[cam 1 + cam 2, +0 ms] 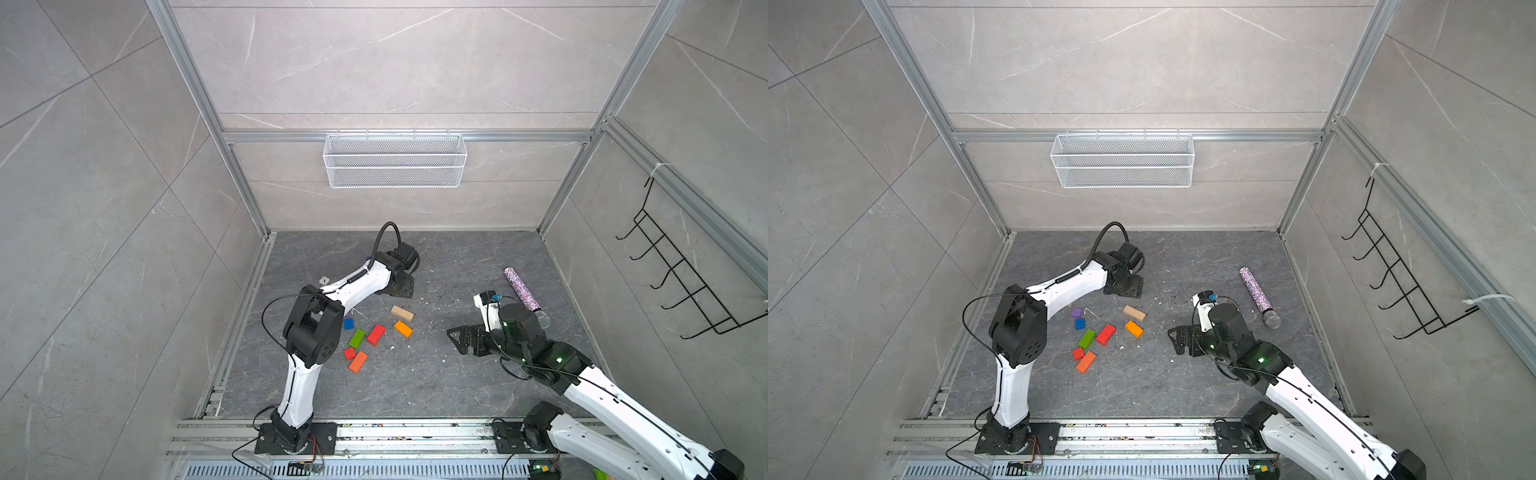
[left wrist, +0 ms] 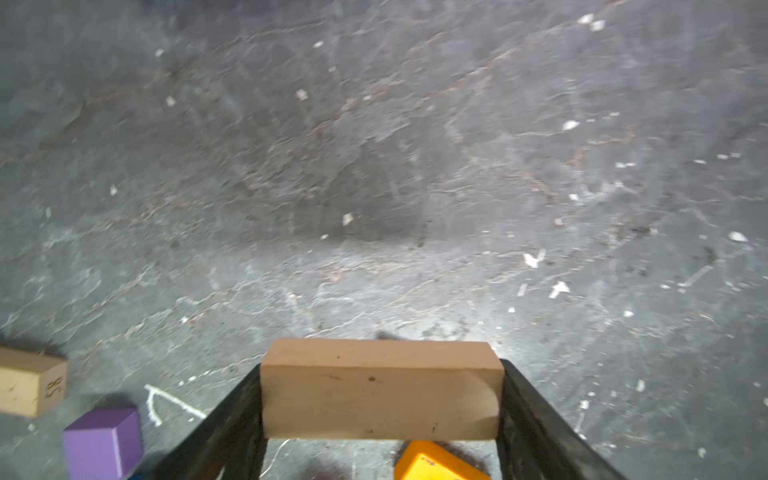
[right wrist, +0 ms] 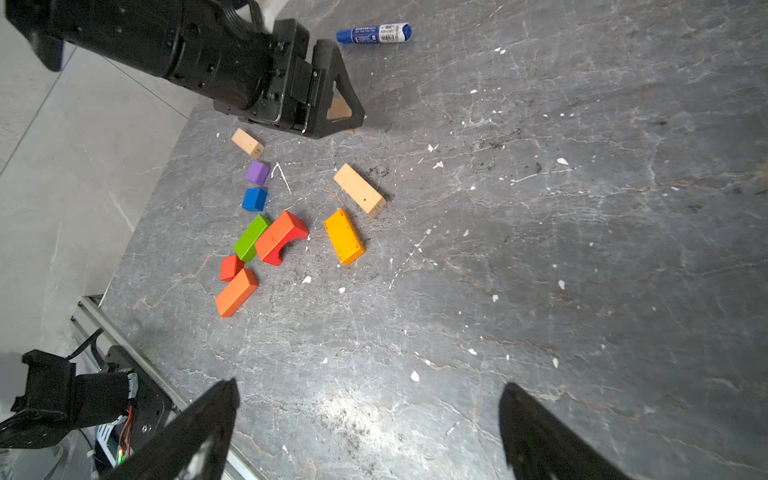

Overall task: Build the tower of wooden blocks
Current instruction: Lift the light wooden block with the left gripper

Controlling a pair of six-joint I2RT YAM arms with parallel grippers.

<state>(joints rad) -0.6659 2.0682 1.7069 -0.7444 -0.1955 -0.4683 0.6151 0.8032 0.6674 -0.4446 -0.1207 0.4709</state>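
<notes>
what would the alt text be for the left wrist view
A tan wood block is clamped by its ends between the left arm's two black jaws in the foreground, over a dark grey stone tabletop flecked with white chips. Nearby lie a purple cube, a second tan block and a yellow-orange block.

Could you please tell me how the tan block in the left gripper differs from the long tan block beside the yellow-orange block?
The held tan block is clamped lengthwise in the left gripper; the loose tan block lies free on the table. The held block's ends are covered by fingers; the loose block's are bare, the yellow-orange block close but apart. Both are plain tan oblongs.
</notes>
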